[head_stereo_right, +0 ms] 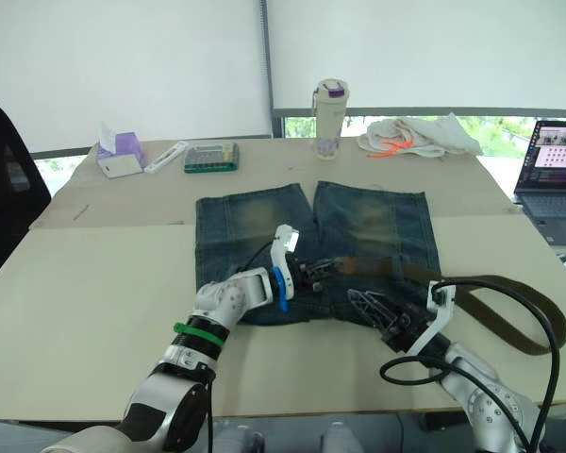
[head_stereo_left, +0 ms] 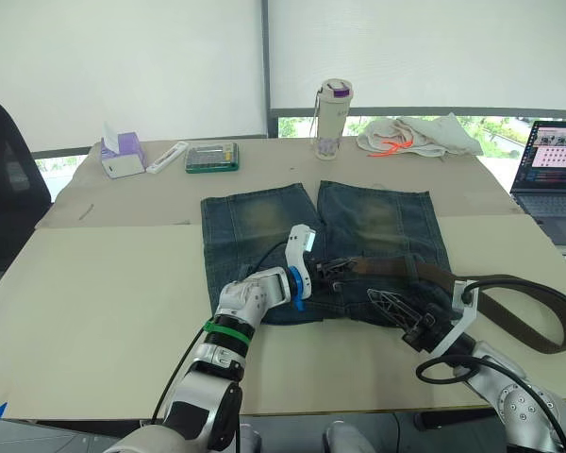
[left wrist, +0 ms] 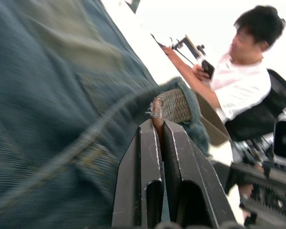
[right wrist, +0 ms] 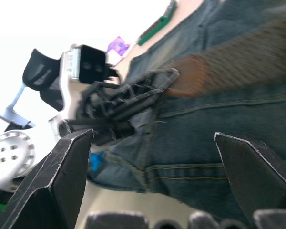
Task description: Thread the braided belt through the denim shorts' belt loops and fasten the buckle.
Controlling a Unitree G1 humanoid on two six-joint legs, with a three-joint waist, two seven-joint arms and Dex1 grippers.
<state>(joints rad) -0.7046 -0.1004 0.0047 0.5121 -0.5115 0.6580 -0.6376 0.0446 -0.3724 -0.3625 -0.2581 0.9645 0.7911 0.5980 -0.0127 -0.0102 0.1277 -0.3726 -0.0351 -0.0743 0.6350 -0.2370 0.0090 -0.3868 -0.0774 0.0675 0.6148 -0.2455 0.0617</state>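
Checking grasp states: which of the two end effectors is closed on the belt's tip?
The left end effector, shut on the braided belt tip; the right end effector is open.

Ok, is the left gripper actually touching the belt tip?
Touching. In the left wrist view the left gripper has its fingers pinched on the belt tip, at the shorts waistband.

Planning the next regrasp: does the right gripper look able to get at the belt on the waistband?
Probably yes: the right gripper is open just short of the braided belt, nothing between them on the denim shorts.
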